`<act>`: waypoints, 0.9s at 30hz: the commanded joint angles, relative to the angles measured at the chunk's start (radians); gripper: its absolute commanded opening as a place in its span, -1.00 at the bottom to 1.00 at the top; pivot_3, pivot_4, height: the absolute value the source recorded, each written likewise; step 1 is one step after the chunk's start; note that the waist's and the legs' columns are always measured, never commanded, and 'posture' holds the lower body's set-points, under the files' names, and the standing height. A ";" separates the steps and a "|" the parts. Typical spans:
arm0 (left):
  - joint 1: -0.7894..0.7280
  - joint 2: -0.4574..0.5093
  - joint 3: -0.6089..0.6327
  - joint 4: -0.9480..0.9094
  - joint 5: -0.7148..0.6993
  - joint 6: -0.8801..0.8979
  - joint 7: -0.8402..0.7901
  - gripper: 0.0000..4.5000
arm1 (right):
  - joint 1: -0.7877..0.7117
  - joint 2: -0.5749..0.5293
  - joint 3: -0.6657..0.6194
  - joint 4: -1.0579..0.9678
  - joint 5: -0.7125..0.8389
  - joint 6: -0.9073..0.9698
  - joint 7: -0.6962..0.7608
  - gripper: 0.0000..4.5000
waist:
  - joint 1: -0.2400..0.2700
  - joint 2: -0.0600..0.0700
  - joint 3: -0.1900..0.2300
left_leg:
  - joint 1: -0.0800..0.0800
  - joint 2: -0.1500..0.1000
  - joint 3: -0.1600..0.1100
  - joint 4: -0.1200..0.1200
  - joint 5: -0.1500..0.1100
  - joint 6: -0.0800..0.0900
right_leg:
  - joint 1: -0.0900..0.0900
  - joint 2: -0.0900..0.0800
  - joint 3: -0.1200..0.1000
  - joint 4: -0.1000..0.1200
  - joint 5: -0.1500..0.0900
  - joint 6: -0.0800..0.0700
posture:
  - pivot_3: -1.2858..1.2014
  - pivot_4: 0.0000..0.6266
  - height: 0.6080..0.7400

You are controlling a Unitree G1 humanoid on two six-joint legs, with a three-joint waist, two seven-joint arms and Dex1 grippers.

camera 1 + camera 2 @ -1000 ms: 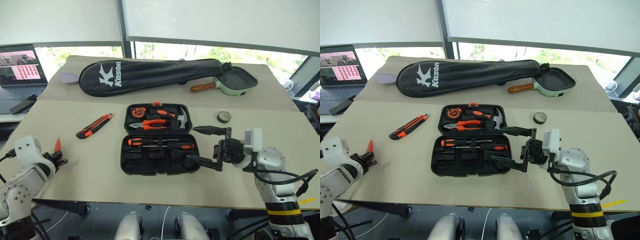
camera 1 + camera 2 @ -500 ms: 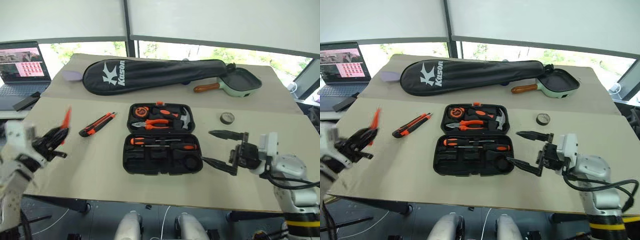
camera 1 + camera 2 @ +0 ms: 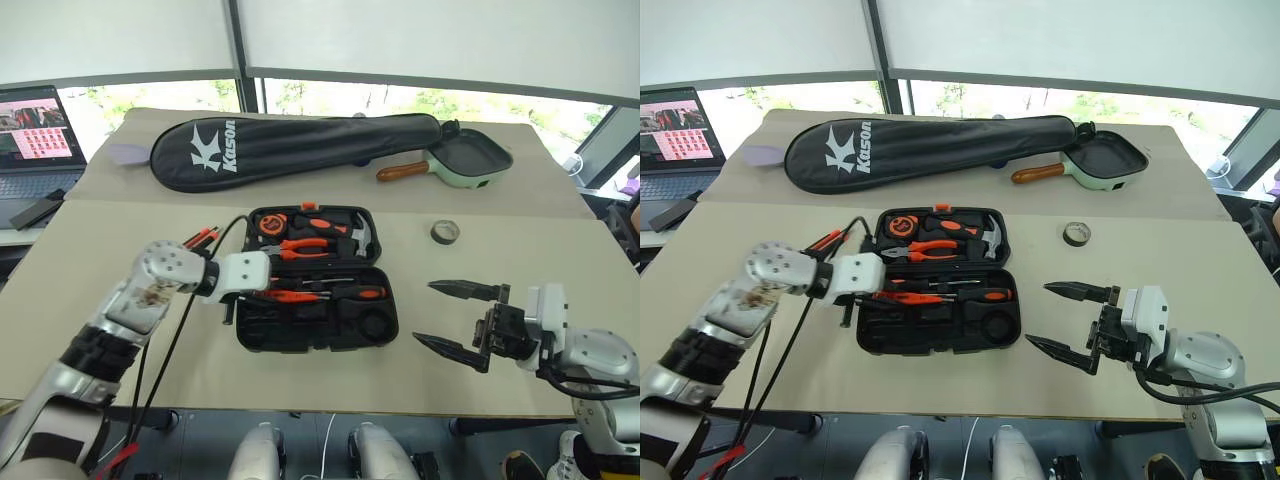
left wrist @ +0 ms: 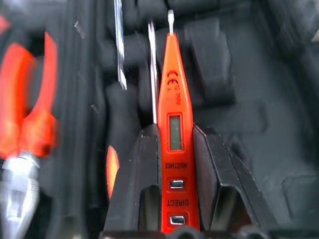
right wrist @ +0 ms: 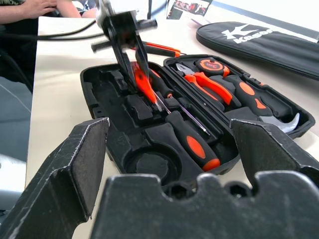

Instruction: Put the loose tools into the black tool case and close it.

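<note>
The left gripper has swung over the black tool case, clamping the tester screwdriver (right gripper gapes empty).

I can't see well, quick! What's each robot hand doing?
Left gripper: shut on the orange tester screwdriver, over the black tool case.
Right gripper: open, empty.

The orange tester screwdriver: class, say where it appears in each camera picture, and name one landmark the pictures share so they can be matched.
Head views (same scene): orange tester screwdriver over the near half of the black tool case, in the left end effector.
Left wrist view: centre, clamped between the two black fingers, tip pointing into the case.
Right wrist view: upper left, gripped from above over the case.
Shared landmark: the orange-handled pliers in the case's far half.
</note>
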 commanded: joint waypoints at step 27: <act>0.096 0.119 -0.044 -0.222 0.100 0.272 -0.064 -0.80 | -0.045 -0.012 -0.015 -0.065 0.031 0.102 -0.075 1.00 | -0.010 0.001 0.000 | 0.004 0.001 -0.001 0.002 0.000 0.000 | 0.002 0.001 0.001 0.003 0.000 0.000 | 0.03 -0.52 1.00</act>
